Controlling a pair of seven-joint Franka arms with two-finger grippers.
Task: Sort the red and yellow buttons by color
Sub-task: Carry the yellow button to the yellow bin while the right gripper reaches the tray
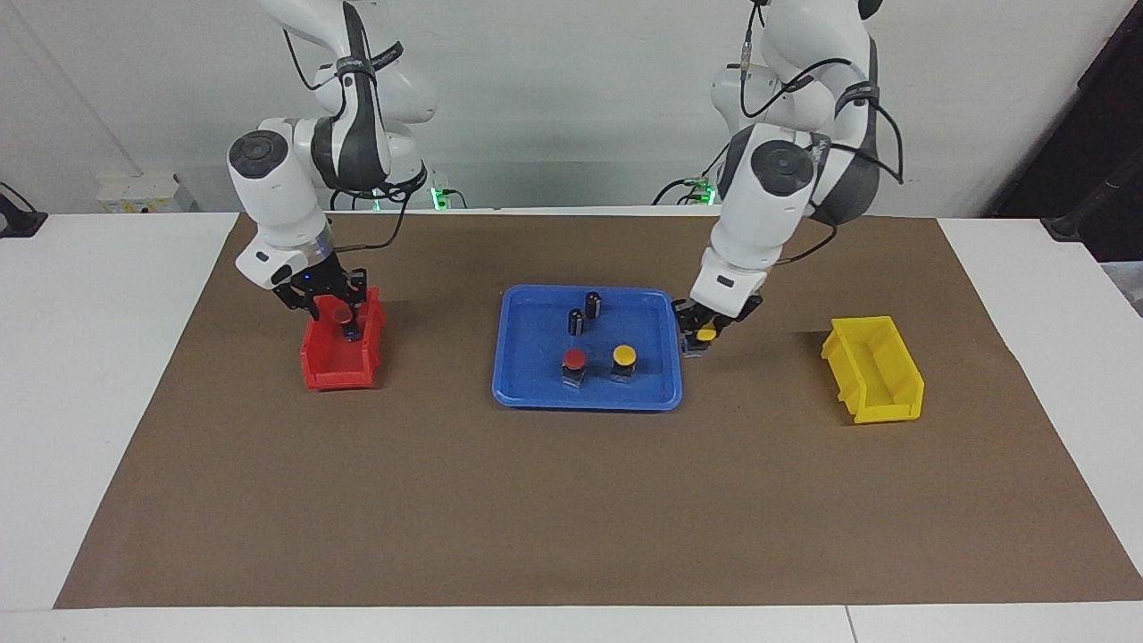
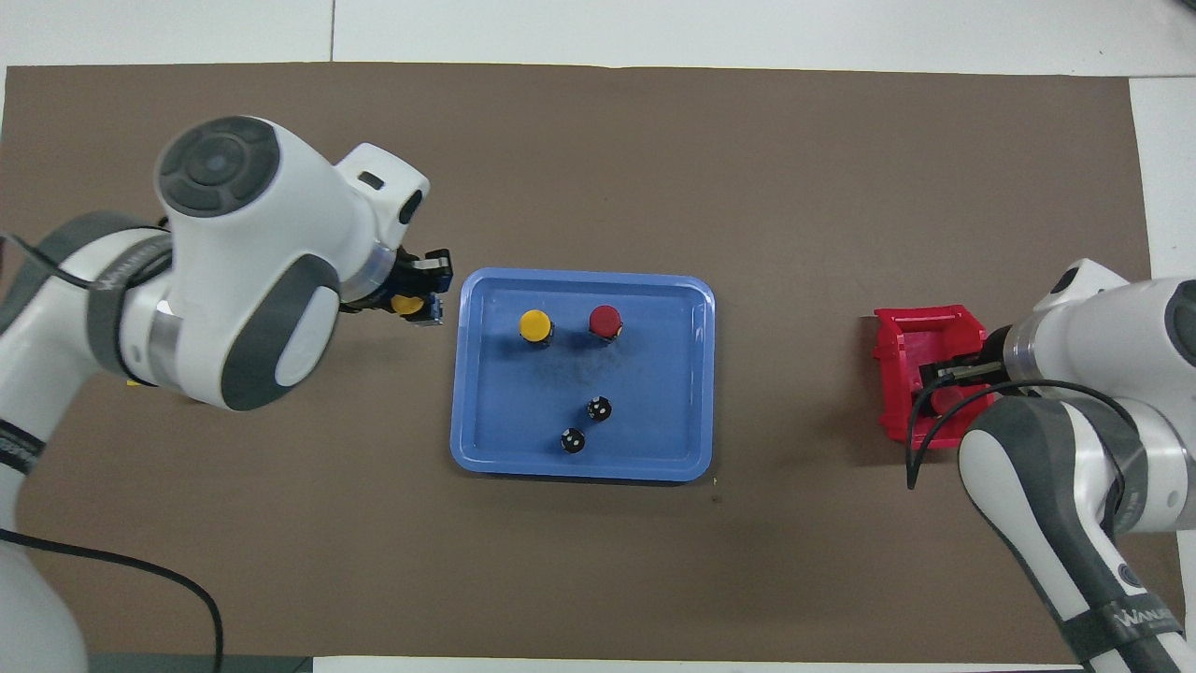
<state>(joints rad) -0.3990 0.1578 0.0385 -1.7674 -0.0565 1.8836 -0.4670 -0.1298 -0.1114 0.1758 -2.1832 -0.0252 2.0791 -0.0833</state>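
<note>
L gripper (image 1: 702, 337) is holding a yellow button (image 1: 706, 335) between its fingers, hanging just off the blue tray's (image 1: 518, 375) rim at the L-arm end, over bare brown mat (image 1: 571, 500). Between it and the yellow bin (image 1: 873, 369), which is sitting toward the L-arm end of the table, the mat is lying open.

R gripper (image 1: 337, 314) is letting go of a red button (image 1: 342, 315) and is sitting low over the red bin (image 1: 337, 366), toward the R-arm end of the table; whether that button is touching the bin floor, can't tell.

Mid-table, the tray is carrying a 2nd red button (image 1: 573, 359) and a 2nd yellow button (image 1: 623, 355) side by side near its edge farther from the robots, both upright. Two dark cylinders (image 1: 584, 313) are standing nearer the robots, close to the tray's rim. Wide mat strip toward the table edge farthest from the robots is lying open.
</note>
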